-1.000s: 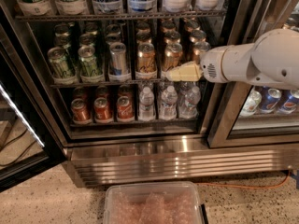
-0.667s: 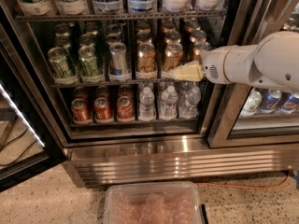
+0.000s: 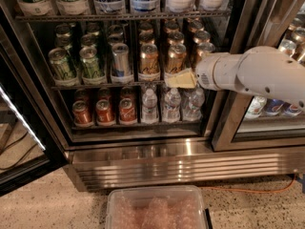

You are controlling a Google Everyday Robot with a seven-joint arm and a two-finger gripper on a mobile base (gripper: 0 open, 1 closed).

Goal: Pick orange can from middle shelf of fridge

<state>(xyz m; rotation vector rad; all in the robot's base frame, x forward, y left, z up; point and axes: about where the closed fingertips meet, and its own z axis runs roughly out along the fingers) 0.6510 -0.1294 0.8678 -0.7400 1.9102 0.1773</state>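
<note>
The fridge [image 3: 190, 163] stands with its left glass door swung open. Its middle shelf [image 3: 95, 86] is a thin wire rack holding green cans [image 3: 62, 63], a silver-blue can [image 3: 120, 61] and orange cans. The front orange cans are at centre [image 3: 149, 61] and just to its right [image 3: 175, 56], with more behind them. My gripper [image 3: 178, 79], cream-coloured on a white arm [image 3: 257, 73], reaches in from the right. It sits at the shelf's front edge, low in front of the middle orange can and overlapping its base.
The lower rack holds red cans [image 3: 102, 111] and water bottles [image 3: 170, 104]. The open door [image 3: 21, 123] juts out at the left. The steel door post [image 3: 228, 80] is just behind my arm. A clear plastic bin [image 3: 157, 208] lies on the floor in front, with an orange cable [image 3: 248, 189] beside it.
Almost nothing. My gripper stays in front of the middle orange can, a touch lower than before.
</note>
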